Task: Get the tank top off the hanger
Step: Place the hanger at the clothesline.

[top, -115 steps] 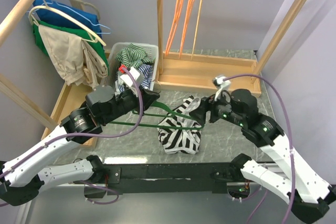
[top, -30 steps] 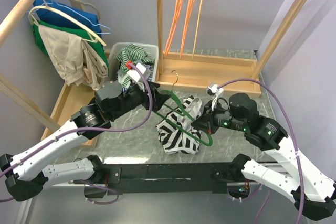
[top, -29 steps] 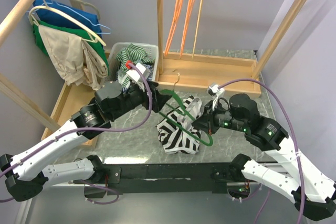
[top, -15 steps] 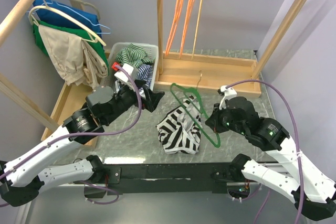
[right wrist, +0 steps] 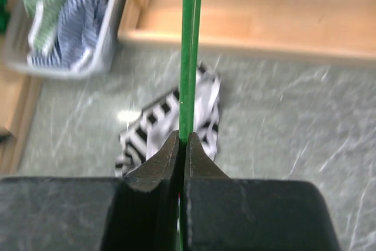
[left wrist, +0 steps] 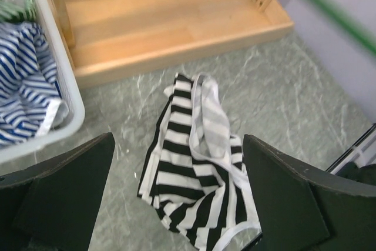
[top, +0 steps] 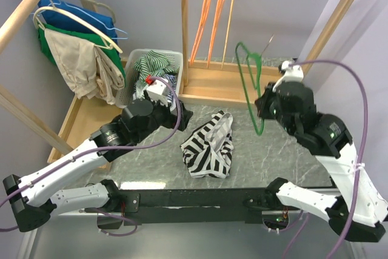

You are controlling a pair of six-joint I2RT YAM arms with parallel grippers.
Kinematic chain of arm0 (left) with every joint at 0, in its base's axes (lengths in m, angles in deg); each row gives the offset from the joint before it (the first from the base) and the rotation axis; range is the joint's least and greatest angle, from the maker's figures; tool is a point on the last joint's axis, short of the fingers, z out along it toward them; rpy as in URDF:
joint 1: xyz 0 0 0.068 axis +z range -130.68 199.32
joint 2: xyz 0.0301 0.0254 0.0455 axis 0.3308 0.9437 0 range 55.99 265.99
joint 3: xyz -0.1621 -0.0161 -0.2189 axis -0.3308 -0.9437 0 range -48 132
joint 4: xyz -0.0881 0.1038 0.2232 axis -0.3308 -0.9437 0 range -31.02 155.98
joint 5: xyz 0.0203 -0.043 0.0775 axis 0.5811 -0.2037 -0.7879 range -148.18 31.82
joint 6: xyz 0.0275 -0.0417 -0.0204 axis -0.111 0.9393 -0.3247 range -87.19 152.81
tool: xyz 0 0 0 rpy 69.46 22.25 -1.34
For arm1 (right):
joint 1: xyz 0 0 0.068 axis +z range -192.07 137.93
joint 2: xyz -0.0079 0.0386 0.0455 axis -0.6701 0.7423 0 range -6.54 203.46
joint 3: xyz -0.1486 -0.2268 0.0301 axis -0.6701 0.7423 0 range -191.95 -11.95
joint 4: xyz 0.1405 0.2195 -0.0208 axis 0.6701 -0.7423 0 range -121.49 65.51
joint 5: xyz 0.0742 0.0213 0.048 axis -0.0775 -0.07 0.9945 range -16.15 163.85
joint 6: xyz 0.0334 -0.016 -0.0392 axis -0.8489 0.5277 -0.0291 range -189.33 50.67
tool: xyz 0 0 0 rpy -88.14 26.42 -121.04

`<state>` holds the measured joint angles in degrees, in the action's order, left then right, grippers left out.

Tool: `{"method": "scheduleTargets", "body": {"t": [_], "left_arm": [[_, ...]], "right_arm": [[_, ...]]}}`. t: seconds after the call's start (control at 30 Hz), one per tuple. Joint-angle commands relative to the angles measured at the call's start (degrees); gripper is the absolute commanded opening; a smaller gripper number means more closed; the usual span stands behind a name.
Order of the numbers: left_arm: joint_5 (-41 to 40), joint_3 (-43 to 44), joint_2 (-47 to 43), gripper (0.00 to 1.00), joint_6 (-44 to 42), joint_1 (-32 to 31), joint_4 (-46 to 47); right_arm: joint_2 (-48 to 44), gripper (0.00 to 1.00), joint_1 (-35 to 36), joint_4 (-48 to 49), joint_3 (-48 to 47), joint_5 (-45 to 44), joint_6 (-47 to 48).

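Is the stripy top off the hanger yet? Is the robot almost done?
Yes, almost. Done: the striped tank top lies on the table, free of the green hanger. In hand: the right fingers pinch the hanger, held up in the air; the left fingers are open and empty. Left: probably just putting the hanger somewhere.

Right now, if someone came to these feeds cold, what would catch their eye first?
First, the bare green hanger, pinched in the shut right gripper and held up in the air over the right side of the table. Then the black-and-white striped tank top, lying crumpled at the table's centre and free of the hanger, with the left gripper wide open close by.
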<state>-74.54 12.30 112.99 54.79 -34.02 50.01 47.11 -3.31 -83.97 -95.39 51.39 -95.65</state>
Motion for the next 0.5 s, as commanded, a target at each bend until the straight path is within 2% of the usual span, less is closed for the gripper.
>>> {"method": "scheduleTargets", "body": {"t": [0.0,0.17,0.47], "left_arm": [[0.89,-2.36,-0.48,0.96,3.59,0.08,1.90],[2.65,-3.60,-0.92,0.96,5.00,-0.01,3.57],[5.11,-6.50,-1.80,0.96,6.06,-0.01,5.94]], "right_arm": [[6.37,0.00,-4.12,4.99,-10.66,-1.90,6.36],[15.16,0.00,-9.92,5.34,-19.29,2.23,9.45],[27.91,0.00,-13.45,5.78,-37.39,6.10,13.32]]}}
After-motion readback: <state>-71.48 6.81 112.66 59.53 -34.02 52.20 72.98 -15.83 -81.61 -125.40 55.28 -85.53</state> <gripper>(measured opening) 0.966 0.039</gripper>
